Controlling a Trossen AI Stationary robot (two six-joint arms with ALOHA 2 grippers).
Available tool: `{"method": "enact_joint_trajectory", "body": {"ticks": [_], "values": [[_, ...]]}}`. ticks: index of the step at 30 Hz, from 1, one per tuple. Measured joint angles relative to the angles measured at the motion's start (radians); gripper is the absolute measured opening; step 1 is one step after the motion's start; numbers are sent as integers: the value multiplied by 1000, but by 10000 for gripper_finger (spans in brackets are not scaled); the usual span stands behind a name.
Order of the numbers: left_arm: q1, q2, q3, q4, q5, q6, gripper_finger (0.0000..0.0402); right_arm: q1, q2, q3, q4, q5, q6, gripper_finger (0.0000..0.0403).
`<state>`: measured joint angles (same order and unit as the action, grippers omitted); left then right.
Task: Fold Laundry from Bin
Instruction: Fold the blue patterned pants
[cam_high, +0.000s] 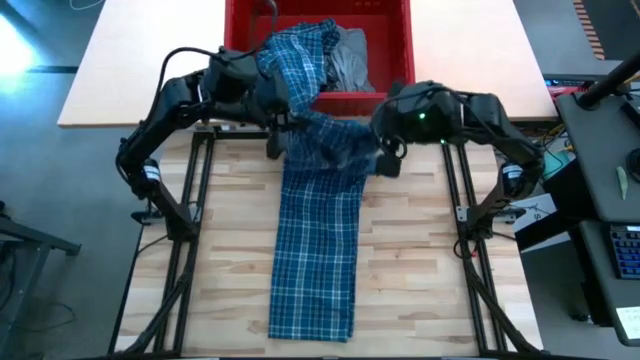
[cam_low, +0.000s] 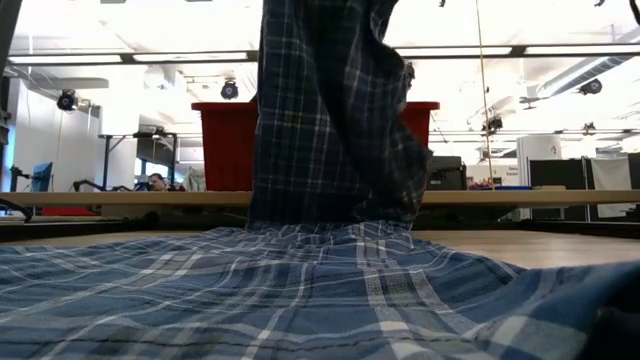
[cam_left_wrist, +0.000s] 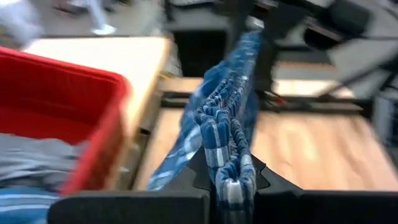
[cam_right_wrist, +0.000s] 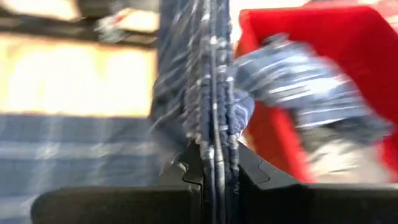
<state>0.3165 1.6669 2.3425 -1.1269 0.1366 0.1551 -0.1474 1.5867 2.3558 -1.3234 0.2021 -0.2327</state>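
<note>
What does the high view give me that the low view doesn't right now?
Only the high view shows both arms: the left gripper and right gripper, each shut on the plaid shirt near the bin's front wall, plus a grey garment inside the bin. Only the low view shows the shirt hanging up off the table, and the room behind. Both show the shirt trailing across the table and the red bin.
</note>
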Motion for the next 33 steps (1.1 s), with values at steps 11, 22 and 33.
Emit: {"method": "enact_joint_trajectory", "body": {"ticks": [11, 22, 33], "values": [[-188, 2, -79, -149, 56, -70, 0, 38, 1, -1, -217, -306, 61, 27], [-471, -3, -334, -73, -105, -436, 0, 304, 71, -103, -231, -343, 175, 27], [-745, -2, -774, 259, -155, -580, 0, 587, 208, -472, 133, -321, 440, 27]]}}
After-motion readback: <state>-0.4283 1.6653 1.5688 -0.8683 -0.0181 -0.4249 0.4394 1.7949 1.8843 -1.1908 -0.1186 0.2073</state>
